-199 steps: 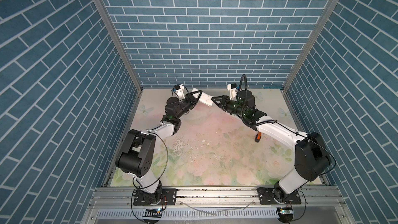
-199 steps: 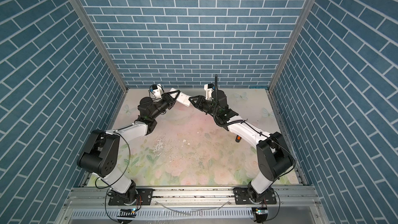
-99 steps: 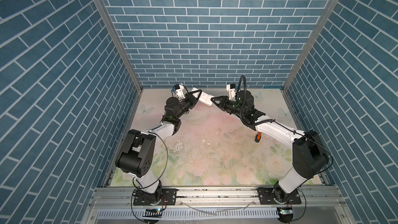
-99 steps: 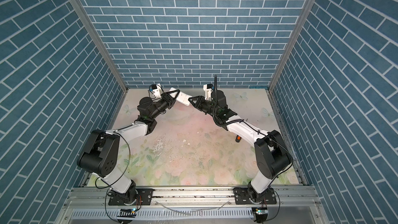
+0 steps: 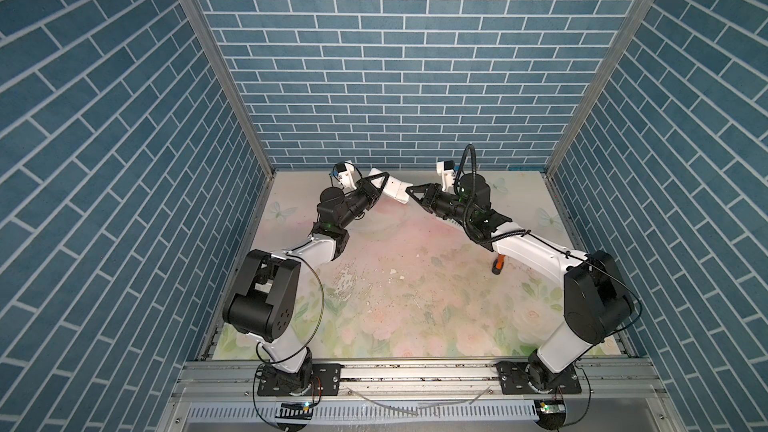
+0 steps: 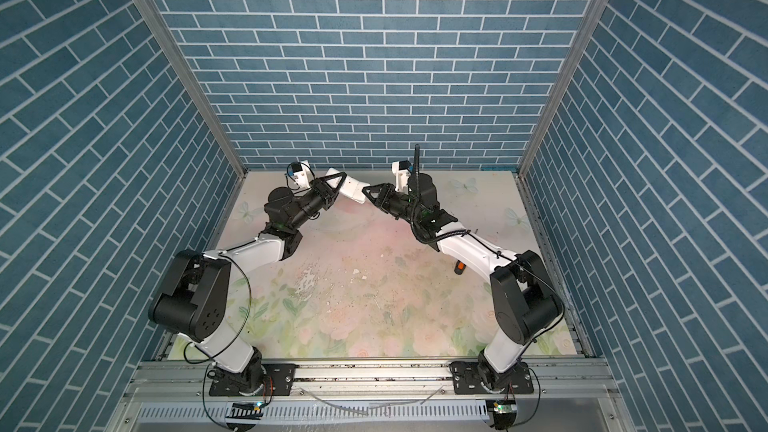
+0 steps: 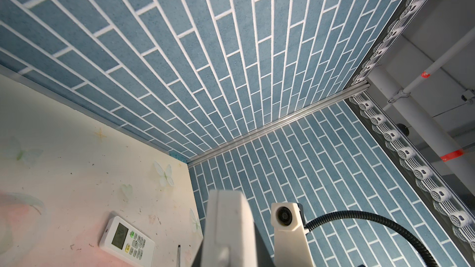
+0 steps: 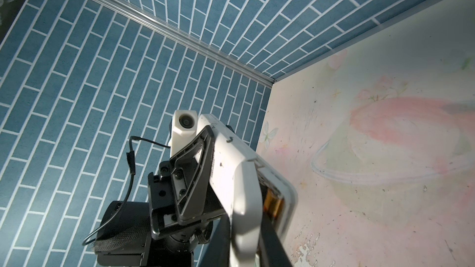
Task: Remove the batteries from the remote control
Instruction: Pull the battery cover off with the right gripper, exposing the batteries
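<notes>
A white remote control hangs in the air near the back wall, with my left gripper shut on its middle. At the remote's free end, my right gripper is closing on the white battery cover. The cover stands lifted off the body. In the gap beneath it shows the gold-copper end of one of the batteries. The rest of the batteries are hidden inside. In the left wrist view the held remote shows edge-on and blurred.
A second white remote with a display and buttons lies on the floral table below, next to a thin screwdriver tip. An orange-handled screwdriver lies under my right forearm. The back brick wall stands close behind both grippers.
My right arm has shifted slightly to the left and its jaws have narrowed at the remote's end. The left arm and the remote have stayed in place.
</notes>
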### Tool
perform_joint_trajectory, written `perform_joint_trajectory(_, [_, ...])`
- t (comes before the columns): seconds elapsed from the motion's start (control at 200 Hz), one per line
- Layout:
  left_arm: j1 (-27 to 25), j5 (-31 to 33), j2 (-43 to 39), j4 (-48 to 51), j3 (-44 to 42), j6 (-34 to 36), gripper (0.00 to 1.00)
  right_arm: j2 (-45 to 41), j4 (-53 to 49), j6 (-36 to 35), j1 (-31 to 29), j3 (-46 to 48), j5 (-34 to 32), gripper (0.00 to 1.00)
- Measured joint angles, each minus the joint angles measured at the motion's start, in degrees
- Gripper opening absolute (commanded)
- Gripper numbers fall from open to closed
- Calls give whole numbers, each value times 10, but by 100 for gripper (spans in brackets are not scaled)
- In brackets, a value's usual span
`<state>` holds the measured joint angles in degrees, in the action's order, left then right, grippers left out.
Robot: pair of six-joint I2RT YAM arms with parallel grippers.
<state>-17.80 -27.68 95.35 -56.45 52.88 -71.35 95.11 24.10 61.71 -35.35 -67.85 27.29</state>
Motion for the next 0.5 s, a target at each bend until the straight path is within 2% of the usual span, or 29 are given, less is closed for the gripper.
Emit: perform_joint_trajectory(0.5, [1,6,0,0,0,0,0,6,22,15,0,-10,14,13])
